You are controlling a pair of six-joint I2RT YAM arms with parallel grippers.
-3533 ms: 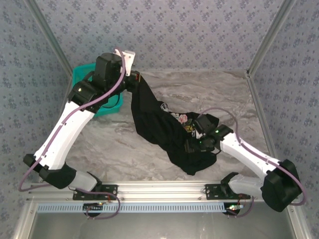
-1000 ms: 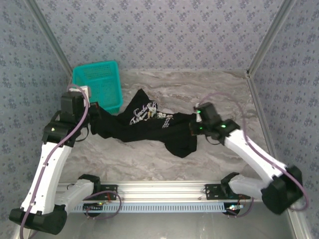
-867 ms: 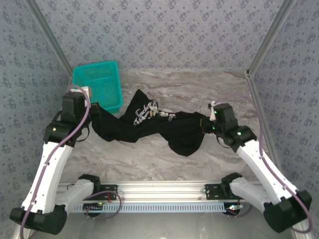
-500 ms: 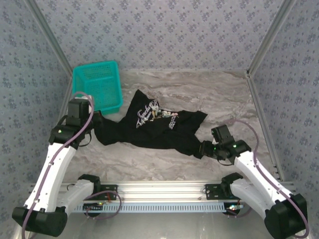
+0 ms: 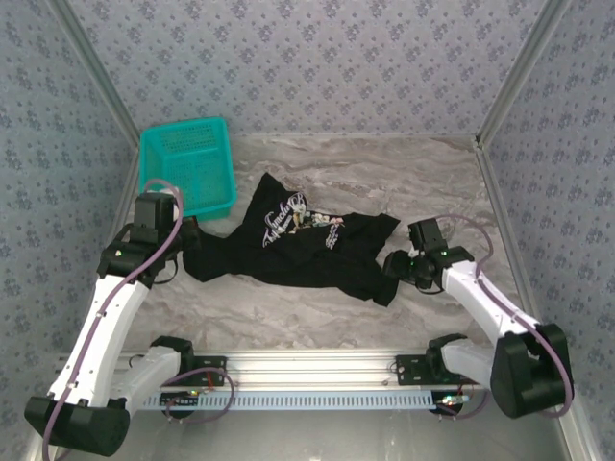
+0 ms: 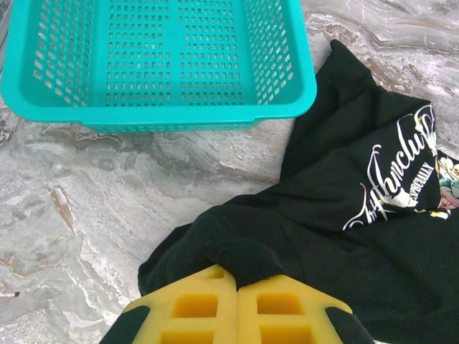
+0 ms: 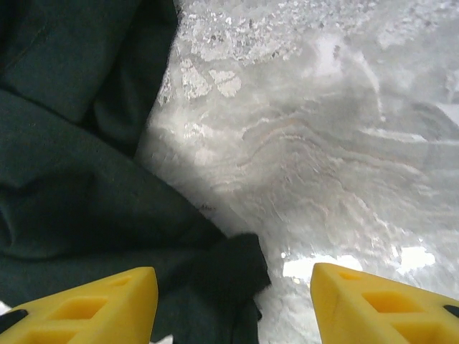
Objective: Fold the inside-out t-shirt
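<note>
The black t-shirt (image 5: 307,257) is lying rumpled on the marble table (image 5: 288,317) between the two arms, just beside the teal basket (image 5: 187,168), its white print (image 5: 288,219) facing up toward the far side; it is bunched rather than flat, and no fold is showing yet. The left gripper (image 6: 237,281) is pinching a lump of the shirt's left edge, with the yellow pads (image 6: 193,308) pressed together and black cloth humping over their tips; the right gripper (image 7: 231,278) is hovering low with its jaws spread wide, a loose corner of cloth lying on the table between them, not gripped. By my reading the work is sitting in the spreading-out stage, with the garment being laid down ahead of any fold; the next move is calling for the right gripper to settle on a hem or corner and close, then for both arms to draw the cloth taut and flat without dragging it against the basket
</note>
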